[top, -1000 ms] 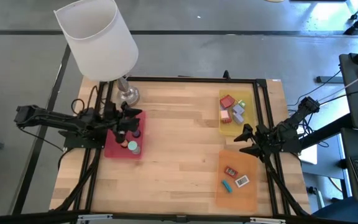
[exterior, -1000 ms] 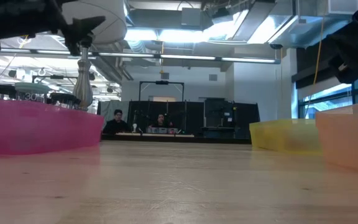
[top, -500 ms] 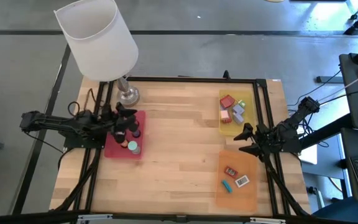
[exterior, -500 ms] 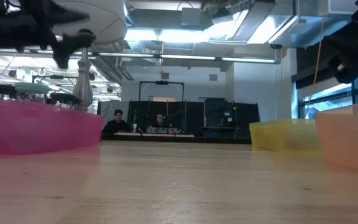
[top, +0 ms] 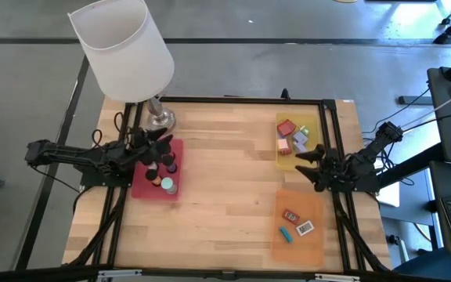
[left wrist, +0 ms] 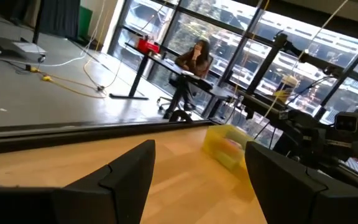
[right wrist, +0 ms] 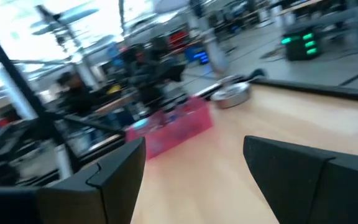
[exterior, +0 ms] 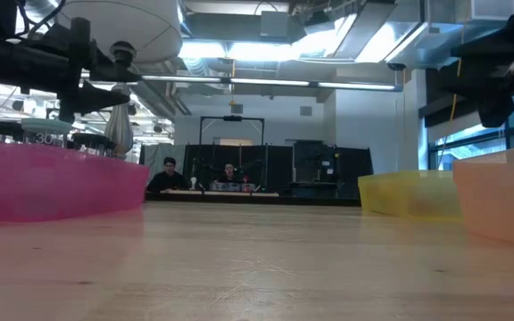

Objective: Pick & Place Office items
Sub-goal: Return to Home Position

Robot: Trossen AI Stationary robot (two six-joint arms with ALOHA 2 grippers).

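The office items lie in three trays. Black and teal round pieces sit in the red tray at the left. Small red, pink and lavender blocks are in the yellow tray at the far right. Flat red, teal and white rectangles lie in the orange tray at the near right. My left gripper hovers open and level over the red tray's far end. My right gripper hangs open between the yellow and orange trays. Nothing is between either pair of fingers.
A lamp with a white shade and a silver base stands at the far left corner, just behind the red tray. Bare wooden tabletop stretches between the trays. A black frame runs round the table. People sit in the room beyond.
My left gripper has drawn back a little toward the table's left edge, sunk slightly, and tipped up from slanting down over the red tray to level. My right gripper has stayed in place and swung its fingers a little toward the far edge. Neither has opened or shut.
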